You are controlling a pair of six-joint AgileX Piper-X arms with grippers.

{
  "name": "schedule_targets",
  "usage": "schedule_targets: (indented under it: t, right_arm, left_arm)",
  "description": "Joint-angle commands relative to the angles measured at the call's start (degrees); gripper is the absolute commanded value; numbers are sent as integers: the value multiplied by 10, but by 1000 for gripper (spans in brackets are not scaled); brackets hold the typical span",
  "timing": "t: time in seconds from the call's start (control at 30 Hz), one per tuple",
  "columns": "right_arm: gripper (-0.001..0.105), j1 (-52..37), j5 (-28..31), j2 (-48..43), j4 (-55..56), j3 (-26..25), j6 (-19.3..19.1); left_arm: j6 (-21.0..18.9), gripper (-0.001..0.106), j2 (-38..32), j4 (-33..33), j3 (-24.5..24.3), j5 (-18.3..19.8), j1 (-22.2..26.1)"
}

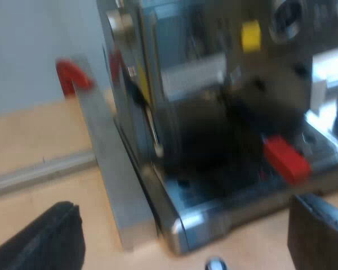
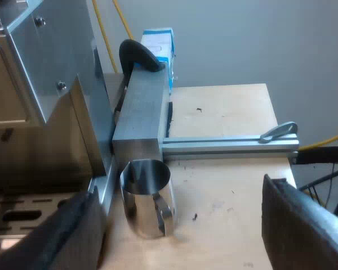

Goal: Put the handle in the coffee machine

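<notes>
The espresso machine (image 1: 214, 84) stands close before my left gripper (image 1: 183, 228), which is open with nothing between its fingers. A dark handle ending in red (image 1: 286, 159) sticks out at the machine's front, above the drip tray (image 1: 327, 152); how it sits in the machine is blurred. In the right wrist view my right gripper (image 2: 180, 191) is open and empty beside the machine's steel side (image 2: 45, 84).
A small steel jug (image 2: 148, 197) stands on the wooden table (image 2: 225, 112) just ahead of my right gripper. Behind it lie a metal block (image 2: 141, 107), an aluminium rail (image 2: 231, 146) and a blue-and-white carton (image 2: 158, 45). A red clamp part (image 1: 73, 76) sits by a metal plate (image 1: 110, 163).
</notes>
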Motion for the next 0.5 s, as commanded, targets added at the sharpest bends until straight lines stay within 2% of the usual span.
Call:
schedule_targets:
  t: [0.03, 0.2, 0.5]
  right_arm:
    - [63, 0, -3, -27, -33, 17, -7]
    - [63, 0, -3, -25, -36, 62, -7]
    - [63, 0, -3, -25, -36, 160, -7]
  left_arm:
    - [-14, 75, -80, -62, 22, -3, 1]
    - [-13, 75, -80, -118, 81, -3, -1]
    - [-13, 75, -78, -119, 158, -3, -1]
